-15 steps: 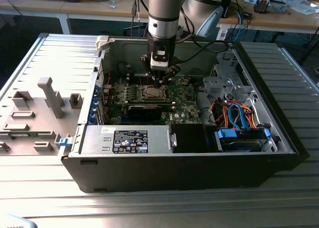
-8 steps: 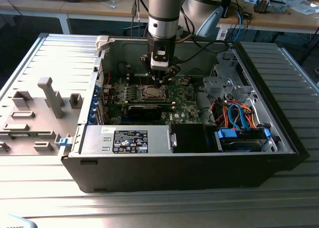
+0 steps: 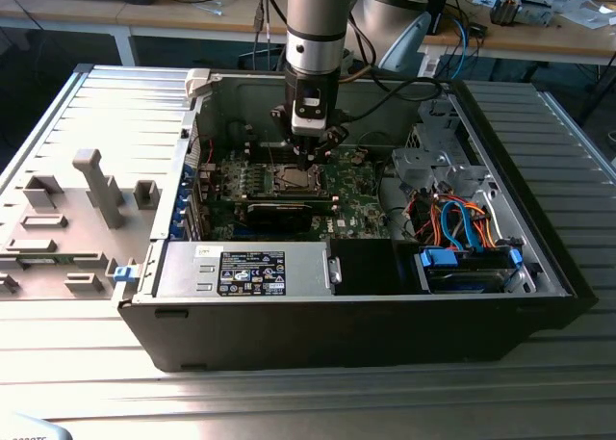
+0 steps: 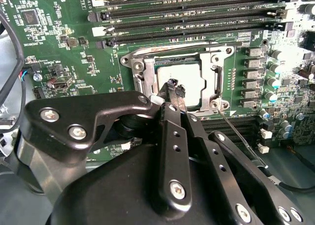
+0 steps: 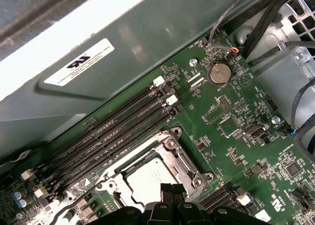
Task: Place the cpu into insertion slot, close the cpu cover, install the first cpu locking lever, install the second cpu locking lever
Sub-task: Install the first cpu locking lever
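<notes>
In the exterior view: black two-finger gripper (image 3: 313, 153) down inside the open black metal computer case (image 3: 385, 334), right above the small dark square insertion slot (image 3: 294, 178) on the green circuit board (image 3: 361, 194).

In the second wrist view: small flat silver-grey square cpu (image 4: 189, 80) seated in that slot, thin silver metal cpu cover (image 4: 216, 62) flat around it. Fingertips (image 4: 171, 83) pressed together at the chip's edge, nothing between them. Thin wire locking lever (image 4: 238, 134) slanting beside the frame.

In the first wrist view: closed tips over the cpu (image 5: 147, 178), framed by the cover (image 5: 184, 158).
</notes>
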